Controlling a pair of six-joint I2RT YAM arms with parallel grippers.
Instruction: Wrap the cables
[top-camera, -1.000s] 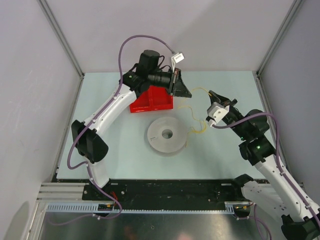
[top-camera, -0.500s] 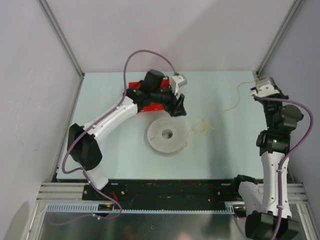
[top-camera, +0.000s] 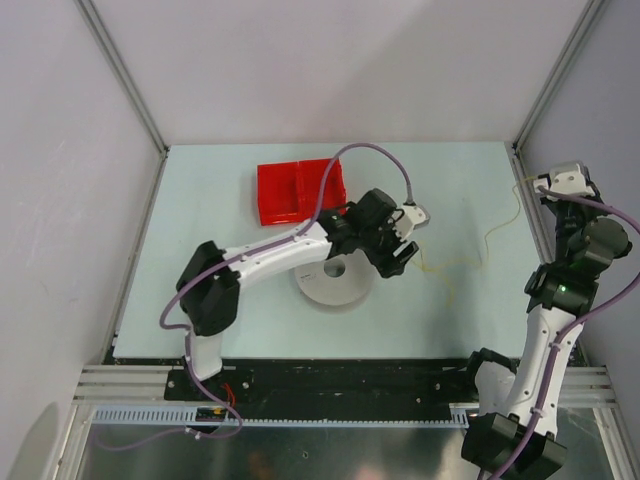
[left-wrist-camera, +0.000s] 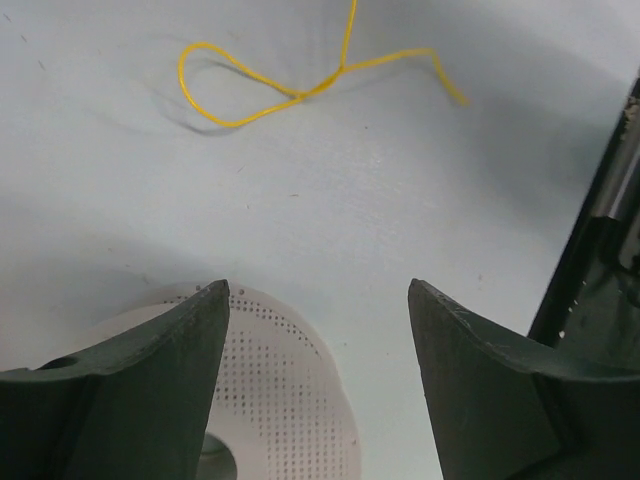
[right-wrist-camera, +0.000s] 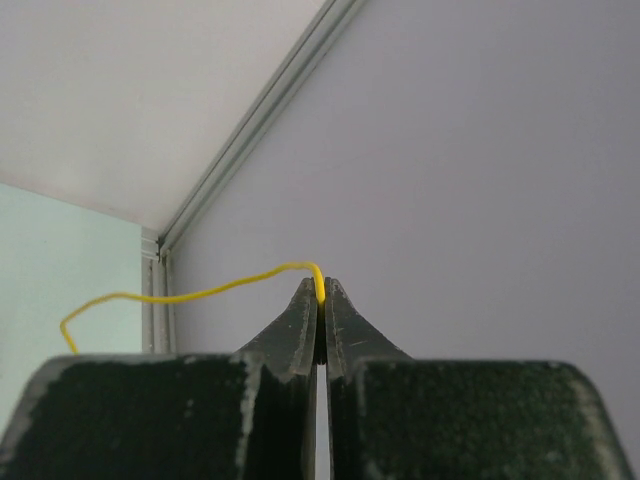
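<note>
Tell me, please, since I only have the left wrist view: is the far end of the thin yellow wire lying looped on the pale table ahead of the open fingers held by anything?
Observer: Yes. The right gripper is shut on the thin yellow wire, pinching its end between the fingertips.
Operator: Thank you. Where is that gripper?
Observer: In the top view it hangs by the far right edge of the table, and the wire runs from there across to the loop near the left gripper.
Operator: Is any wire wound on the spool?
Observer: None on the part that shows from above. The round white perforated disc looks bare, and the wire lies to its right.
</note>
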